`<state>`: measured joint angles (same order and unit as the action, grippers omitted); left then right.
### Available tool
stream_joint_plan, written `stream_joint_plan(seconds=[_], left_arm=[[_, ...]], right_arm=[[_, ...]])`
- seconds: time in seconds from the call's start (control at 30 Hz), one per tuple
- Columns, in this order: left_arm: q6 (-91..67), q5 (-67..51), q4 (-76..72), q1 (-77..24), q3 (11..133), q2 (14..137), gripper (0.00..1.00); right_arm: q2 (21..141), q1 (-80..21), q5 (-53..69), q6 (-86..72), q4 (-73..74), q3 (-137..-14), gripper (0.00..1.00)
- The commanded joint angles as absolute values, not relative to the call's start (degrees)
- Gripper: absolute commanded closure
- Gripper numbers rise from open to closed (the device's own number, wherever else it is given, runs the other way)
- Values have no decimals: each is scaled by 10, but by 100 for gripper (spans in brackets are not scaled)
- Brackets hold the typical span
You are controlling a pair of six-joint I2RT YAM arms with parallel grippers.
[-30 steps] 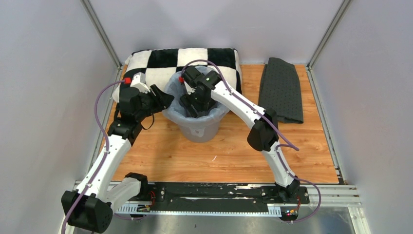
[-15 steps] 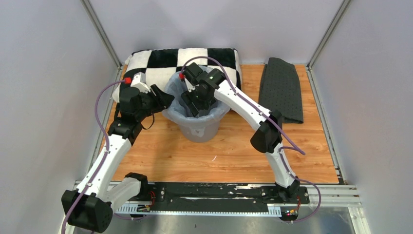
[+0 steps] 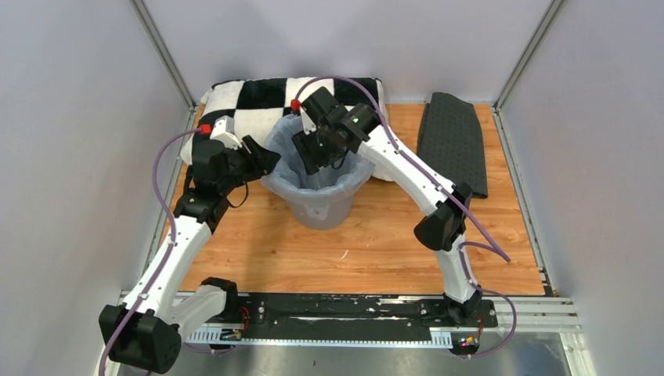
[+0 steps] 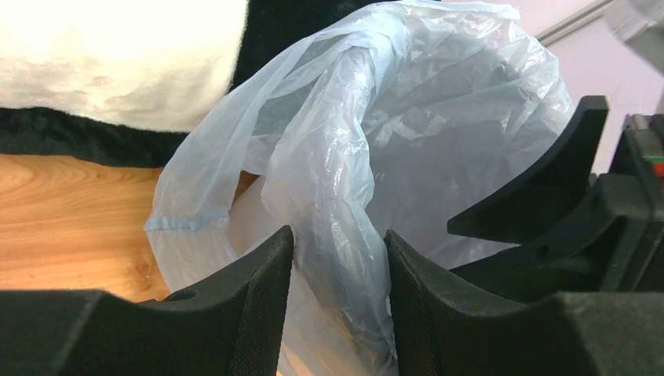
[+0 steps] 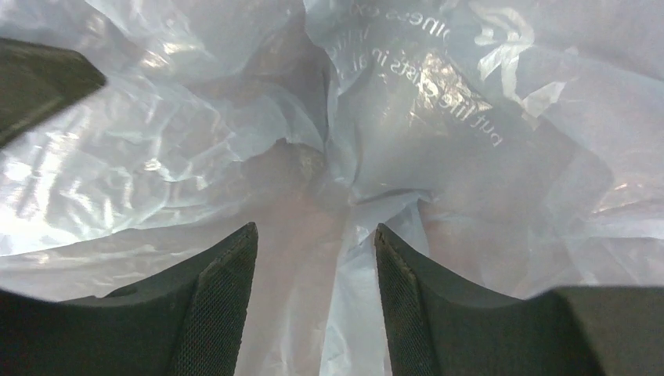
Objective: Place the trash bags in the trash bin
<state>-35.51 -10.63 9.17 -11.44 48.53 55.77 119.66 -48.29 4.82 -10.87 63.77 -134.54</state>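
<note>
The left hand [image 4: 337, 254] is squeezing a bunched-up fold of the trash bag [image 4: 407, 117]. The thin plastic is filling the gap between its two black fingers [image 4: 262, 305], and both fingers are touching it. From there the bag is puffing up and away from the hand in a big pale blue bubble.

The right hand [image 5: 315, 235] is pointing down into the bag with its fingers apart, and nothing is sitting between them. Crinkly plastic with white letters is lying just past its fingertips, and I cannot tell if they are touching it.

From above, the bag is sitting inside the trash bin [image 3: 319, 207], and its edge is spilling over the rim all the way around. The left hand is holding the bag at the left side of the rim. The right hand is hanging over the open mouth of the bin — just beside the left hand.

The bin is standing upright on the wooden table [image 3: 368, 251]. Right behind it a black-and-white checkered pillow [image 3: 258, 98] is lying. A dark grey mat [image 3: 452, 141] is lying well apart, off to the right.
</note>
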Motion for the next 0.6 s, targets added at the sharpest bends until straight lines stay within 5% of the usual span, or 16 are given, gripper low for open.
stream_joint_plan(seconds=[0.0, 0.27, 0.57], left_arm=[[-339, -97, 126, -117, 486, 566, 51], [-340, -96, 126, -117, 485, 566, 51], [-339, -93, 130, -117, 485, 562, 51]], right_arm=[[1171, -490, 62, -127, 609, -1369, 43], [1147, -475, -26, -125, 574, -1377, 62], [1116, -421, -21, -109, 547, -1301, 71]])
